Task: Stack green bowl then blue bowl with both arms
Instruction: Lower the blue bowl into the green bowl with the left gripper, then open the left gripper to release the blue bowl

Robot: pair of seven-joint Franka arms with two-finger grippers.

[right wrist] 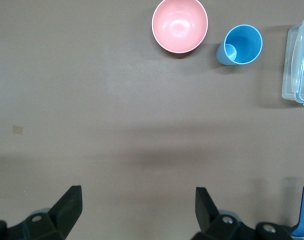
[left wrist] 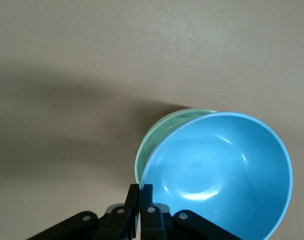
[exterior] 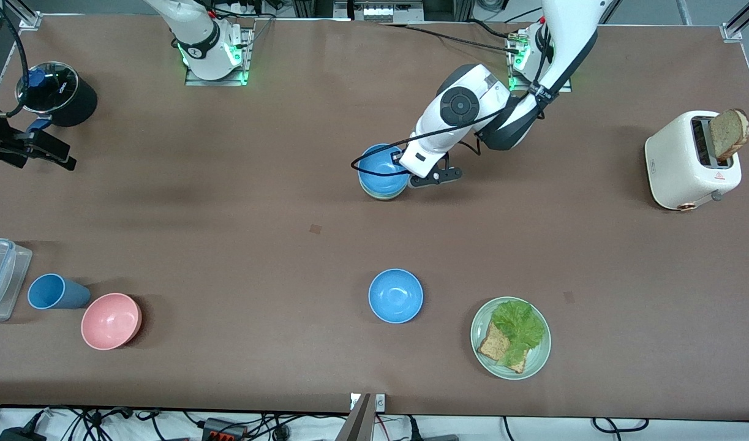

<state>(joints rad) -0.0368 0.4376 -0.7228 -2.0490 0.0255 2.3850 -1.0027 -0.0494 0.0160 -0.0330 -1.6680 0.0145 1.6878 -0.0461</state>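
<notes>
The blue bowl (exterior: 383, 166) sits tilted inside the green bowl (exterior: 384, 196) near the table's middle, in front of the left arm's base. My left gripper (exterior: 406, 170) is shut on the blue bowl's rim. In the left wrist view the fingers (left wrist: 135, 202) pinch the edge of the blue bowl (left wrist: 217, 170), and the green bowl (left wrist: 157, 134) shows as a crescent under it. My right gripper (exterior: 46, 150) hangs open and empty over the right arm's end of the table; its view (right wrist: 139, 202) shows only bare table between the jaws.
A second blue bowl (exterior: 395, 296) and a green plate (exterior: 481, 321) of bread and lettuce lie nearer the camera. A pink bowl (exterior: 111, 320), a blue cup (exterior: 52, 291) and a clear box (exterior: 0, 278) are at the right arm's end, with a black pot (exterior: 59, 92). A toaster (exterior: 689, 160) stands at the left arm's end.
</notes>
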